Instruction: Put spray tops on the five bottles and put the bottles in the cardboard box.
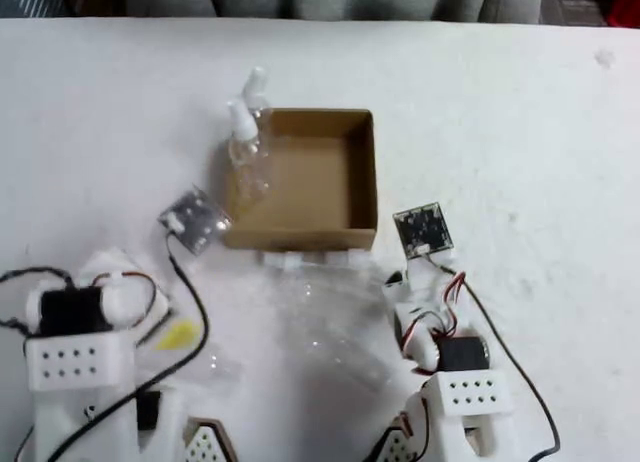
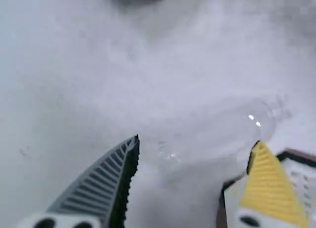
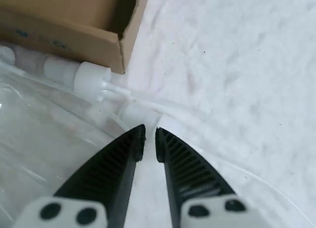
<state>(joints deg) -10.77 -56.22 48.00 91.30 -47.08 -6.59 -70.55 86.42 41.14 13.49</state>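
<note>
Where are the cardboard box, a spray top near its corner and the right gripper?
cardboard box (image 1: 320, 177), high view, bare inner floor.
spray top (image 3: 92, 79), right wrist view, white collar.
right gripper (image 3: 148, 141), right wrist view, between fingertips.

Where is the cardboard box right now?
High view: the cardboard box sits mid-table, a spray-topped bottle at its left wall and the clear bag of spray tops against its robot-side wall.

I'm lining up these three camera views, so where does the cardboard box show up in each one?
High view: cardboard box in the picture's middle, open side up.
Left wrist view: cannot tell; a dark blur beyond the clear bottle may be it.
Right wrist view: its near corner, just beyond the right claw.
Shared landmark: white spray top lying by the box's near wall, high and right wrist views.
</note>
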